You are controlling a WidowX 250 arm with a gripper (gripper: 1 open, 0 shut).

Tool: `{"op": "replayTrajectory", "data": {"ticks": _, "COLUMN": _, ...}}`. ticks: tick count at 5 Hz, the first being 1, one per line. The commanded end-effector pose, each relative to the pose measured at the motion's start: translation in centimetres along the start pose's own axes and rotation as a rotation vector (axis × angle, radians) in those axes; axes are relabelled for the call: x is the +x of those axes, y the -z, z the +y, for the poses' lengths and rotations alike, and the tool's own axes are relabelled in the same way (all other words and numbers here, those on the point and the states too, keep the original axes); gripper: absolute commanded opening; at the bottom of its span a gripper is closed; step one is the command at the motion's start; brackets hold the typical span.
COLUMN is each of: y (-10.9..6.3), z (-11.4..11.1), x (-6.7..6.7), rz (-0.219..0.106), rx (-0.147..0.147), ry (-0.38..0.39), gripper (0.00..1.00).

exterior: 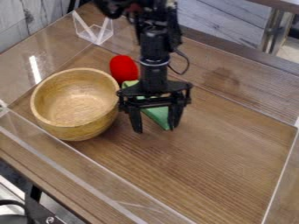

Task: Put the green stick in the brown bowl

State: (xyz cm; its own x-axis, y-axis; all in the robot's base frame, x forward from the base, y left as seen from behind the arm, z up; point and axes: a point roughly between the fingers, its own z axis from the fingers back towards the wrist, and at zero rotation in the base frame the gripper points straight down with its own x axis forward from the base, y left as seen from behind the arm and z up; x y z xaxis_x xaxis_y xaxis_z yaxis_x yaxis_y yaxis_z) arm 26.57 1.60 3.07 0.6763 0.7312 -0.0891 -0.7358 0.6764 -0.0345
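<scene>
Fingers spread over the green stick

My hand (153,124) is spread around the green stick (156,112), which lies on the surface (222,149) beside the brown bowl (75,99); closing off-centre could skew it or nudge the red toy (124,66) behind.

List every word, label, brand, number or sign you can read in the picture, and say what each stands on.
None can be read: the bowl, red toy and wooden table show no lettering, nor does the visible part of the green stick.
</scene>
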Motion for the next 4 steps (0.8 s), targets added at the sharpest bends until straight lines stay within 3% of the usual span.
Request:
{"op": "replayTrajectory", "data": {"ticks": 1, "y": 0.4, "z": 0.6, "x": 0.8, "rz": -0.043, "rx": -0.041, "ry": -0.2, "gripper": 1.0}}
{"op": "replayTrajectory", "data": {"ticks": 3, "y": 1.7, "z": -0.8, "x": 0.6, "rz": -0.112, "rx": -0.027, "ry": -0.204, "gripper": 1.0}}
{"op": "replayTrajectory", "data": {"ticks": 4, "y": 0.9, "z": -1.1, "x": 1.1, "rz": -0.125, "rx": -0.01, "ry": -0.169, "gripper": 0.0}}
